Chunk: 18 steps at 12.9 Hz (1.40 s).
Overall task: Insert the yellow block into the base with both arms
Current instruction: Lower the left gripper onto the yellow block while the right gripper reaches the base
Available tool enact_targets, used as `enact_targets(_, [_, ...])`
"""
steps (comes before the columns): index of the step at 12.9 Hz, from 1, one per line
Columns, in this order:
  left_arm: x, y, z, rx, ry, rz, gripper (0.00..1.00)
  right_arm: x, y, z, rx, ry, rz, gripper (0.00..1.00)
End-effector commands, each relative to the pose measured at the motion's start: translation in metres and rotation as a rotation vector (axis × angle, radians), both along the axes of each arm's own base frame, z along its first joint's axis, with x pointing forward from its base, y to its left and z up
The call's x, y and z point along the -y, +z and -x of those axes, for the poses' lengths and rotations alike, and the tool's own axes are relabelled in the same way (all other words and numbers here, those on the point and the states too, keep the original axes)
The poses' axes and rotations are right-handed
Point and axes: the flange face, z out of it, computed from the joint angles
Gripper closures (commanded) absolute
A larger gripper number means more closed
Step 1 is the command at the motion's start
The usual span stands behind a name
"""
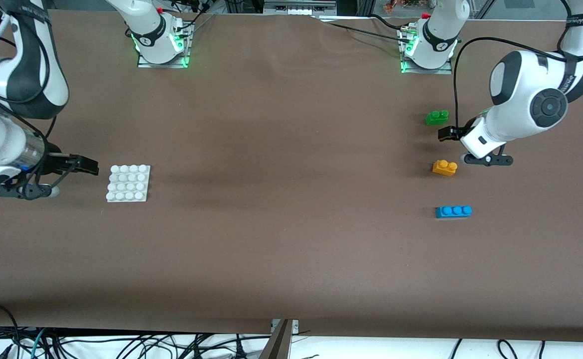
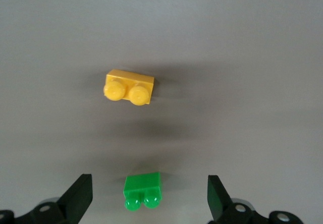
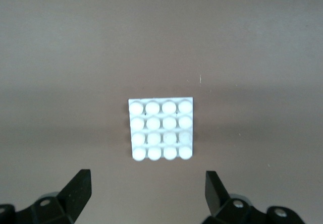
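Near the yellow block (image 1: 444, 167), the left hand (image 2: 149, 196) gapes wide, empty.

The table (image 1: 281, 149) is covered with a plain brown matte sheet, smooth apart from faint creases toward the bases' edge. Lighting is even and diffuse, with soft shadows. Two metal mounting plates (image 1: 163, 60) along that edge glow green. Below the table edge nearest the front camera, a pale floor (image 1: 371, 349) carries a tangle of black cables (image 1: 137, 344). A metal bracket (image 1: 284, 339) sits at the middle of that edge. Framing and clutter beside the bases' edge are too indistinct to identify.
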Motion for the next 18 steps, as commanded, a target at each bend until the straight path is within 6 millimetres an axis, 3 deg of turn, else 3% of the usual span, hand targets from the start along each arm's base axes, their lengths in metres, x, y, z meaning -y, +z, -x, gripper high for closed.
enact_targets(1, [-0.004,-0.020,0.011,0.007,-0.090,0.054,0.00,0.006,-0.050,0.007,0.009,0.001,0.021,0.00])
enact_targets(4, [-0.015,-0.055,0.002,0.029,-0.159,0.090,0.00,0.009,-0.104,0.012,0.020,0.005,0.025,0.00])
enact_targets(8, [-0.036,-0.095,-0.005,0.042,-0.236,0.074,0.00,0.008,-0.155,0.026,0.039,0.012,0.023,0.00])
enact_targets(10, [-0.037,-0.110,-0.007,0.053,-0.246,0.073,0.00,0.019,-0.168,0.030,0.039,-0.002,0.031,0.00])
enact_targets(18, [-0.039,-0.127,-0.023,0.056,-0.220,0.085,0.00,0.026,-0.198,0.034,0.014,-0.001,0.044,0.00])
